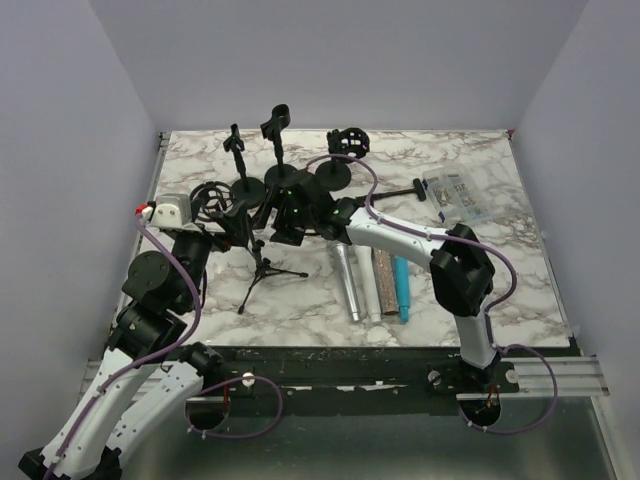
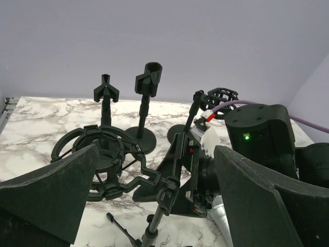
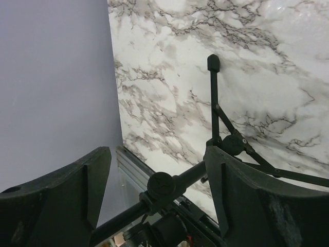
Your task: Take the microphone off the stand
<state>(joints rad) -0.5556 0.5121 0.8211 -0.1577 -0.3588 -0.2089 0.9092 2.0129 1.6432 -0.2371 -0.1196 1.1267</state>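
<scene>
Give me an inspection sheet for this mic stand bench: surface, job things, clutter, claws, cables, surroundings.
Surface: marble table, bare parts look clean.
Job's things: tripod stand with an empty shock mount; four mics lying flat to its right; no mic seen in any holder.
Clutter: three round-base stands at the back; clear bag of small parts, far right.
Claws: left claw open, facing the shock mount; right claw open, fingers either side of the tripod stand's pole.
Cables: purple cables along both arms.
Surroundings: plain walls on three sides.
</scene>
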